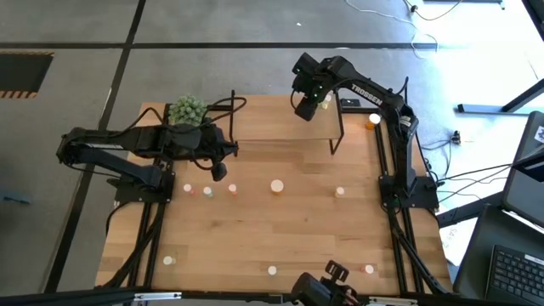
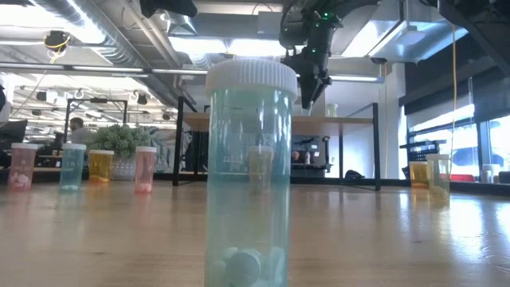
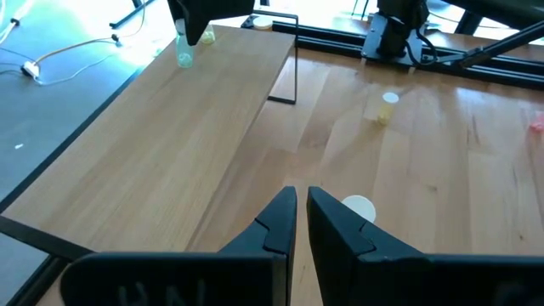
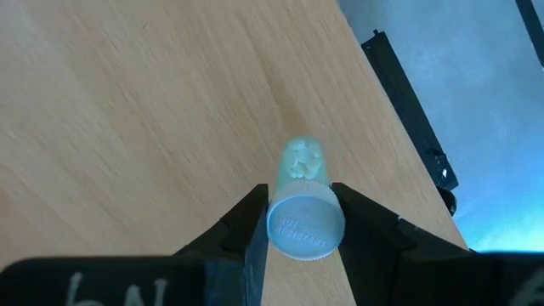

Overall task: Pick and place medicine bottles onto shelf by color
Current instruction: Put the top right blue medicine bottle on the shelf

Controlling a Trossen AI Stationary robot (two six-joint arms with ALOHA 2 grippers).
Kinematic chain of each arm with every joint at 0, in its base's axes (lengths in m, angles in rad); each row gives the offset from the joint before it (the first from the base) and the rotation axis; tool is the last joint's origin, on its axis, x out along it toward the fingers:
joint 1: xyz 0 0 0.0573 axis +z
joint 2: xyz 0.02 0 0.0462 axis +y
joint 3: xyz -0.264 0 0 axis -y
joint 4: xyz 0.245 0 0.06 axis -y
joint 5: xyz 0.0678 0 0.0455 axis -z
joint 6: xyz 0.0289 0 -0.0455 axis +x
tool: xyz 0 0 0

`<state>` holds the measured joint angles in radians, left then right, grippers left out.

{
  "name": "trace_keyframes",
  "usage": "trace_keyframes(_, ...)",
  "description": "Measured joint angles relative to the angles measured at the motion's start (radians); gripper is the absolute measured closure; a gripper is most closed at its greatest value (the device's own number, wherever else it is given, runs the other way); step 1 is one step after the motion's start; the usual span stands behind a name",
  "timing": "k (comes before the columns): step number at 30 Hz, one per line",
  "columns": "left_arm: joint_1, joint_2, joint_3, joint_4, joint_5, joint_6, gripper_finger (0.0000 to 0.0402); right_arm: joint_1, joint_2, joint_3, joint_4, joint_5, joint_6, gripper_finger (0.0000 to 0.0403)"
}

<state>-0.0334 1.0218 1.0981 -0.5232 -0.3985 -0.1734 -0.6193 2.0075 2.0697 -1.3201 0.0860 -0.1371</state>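
Observation:
My right gripper (image 4: 302, 212) stands over the far right corner of the shelf (image 1: 280, 126), shut on a pale green bottle (image 4: 302, 161) with a white cap. In the left wrist view this bottle (image 3: 184, 53) hangs under the right gripper (image 3: 194, 25), with its base at the shelf board (image 3: 170, 144). I cannot tell whether it rests there. My left gripper (image 3: 302, 208) is shut and holds nothing, raised over the table's left half (image 1: 219, 170). Several other bottles stand on the tabletop, one (image 1: 277, 185) at mid table and one (image 1: 340, 192) to its right. My right gripper pinches the bottle at its white cap (image 4: 285, 225) between the two fingers, one on each side. The fingers come from above and point steeply down. The bottle stands upright below them, over the shelf board near its corner.
A spiky green plant (image 1: 188, 110) stands at the far left beside the shelf. An orange bottle (image 1: 374, 119) stands right of the shelf. Three bottles (image 1: 207, 192) line up near my left gripper, and more (image 1: 272, 271) stand along the near edge. One bottle (image 2: 251, 167) stands close before the low camera.

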Motion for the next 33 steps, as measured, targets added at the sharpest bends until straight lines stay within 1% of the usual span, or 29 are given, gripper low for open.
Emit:
trace_keyframes(10,0.000,0.000,0.000,0.000,-0.003,0.001,0.0374,-0.001,0.001,0.000,0.007,0.000,0.005,0.0281)
trace_keyframes(15,0.000,0.000,0.000,0.000,-0.074,0.003,0.0374,-0.001,0.001,0.000,0.012,0.000,0.024,0.0281)
trace_keyframes(18,0.000,0.000,0.000,0.000,-0.095,0.003,0.0374,-0.001,0.001,0.000,0.012,0.000,0.023,0.0281)
trace_keyframes(33,0.000,0.000,0.000,0.000,-0.098,0.000,0.0374,-0.001,0.001,0.000,0.007,0.000,0.023,0.0281)
